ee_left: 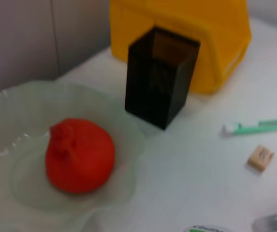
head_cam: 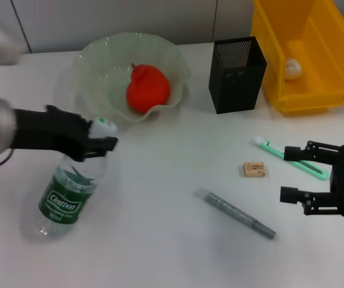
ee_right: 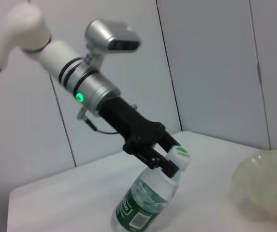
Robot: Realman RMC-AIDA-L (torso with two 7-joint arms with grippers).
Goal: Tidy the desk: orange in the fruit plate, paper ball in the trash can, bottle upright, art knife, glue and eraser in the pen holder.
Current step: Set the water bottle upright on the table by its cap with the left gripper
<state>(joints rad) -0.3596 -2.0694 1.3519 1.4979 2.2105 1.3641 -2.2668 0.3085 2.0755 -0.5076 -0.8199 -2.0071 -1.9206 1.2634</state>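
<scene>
My left gripper (head_cam: pixel 99 144) is shut on the neck of the clear bottle (head_cam: pixel 63 198), just under its white cap (head_cam: pixel 104 126). In the right wrist view the left gripper (ee_right: pixel 169 162) holds the bottle (ee_right: pixel 145 200) tilted, its base on the table. The orange (head_cam: pixel 147 90) lies in the pale fruit plate (head_cam: pixel 175 63). A paper ball (head_cam: pixel 292 68) sits inside the yellow trash can (head_cam: pixel 334 42). Beside it is the black pen holder (head_cam: pixel 238 75). On the table lie the eraser (head_cam: pixel 255 170), the green art knife (head_cam: pixel 274 150) and the grey glue stick (head_cam: pixel 235 213). My right gripper (head_cam: pixel 287 174) hovers open right of the eraser.
The left wrist view shows the orange (ee_left: pixel 80 154), fruit plate (ee_left: pixel 12 111), pen holder (ee_left: pixel 160 77), trash can (ee_left: pixel 191 29), art knife (ee_left: pixel 264 126) and eraser (ee_left: pixel 260 158). A grey wall runs behind the white table (head_cam: pixel 159 252).
</scene>
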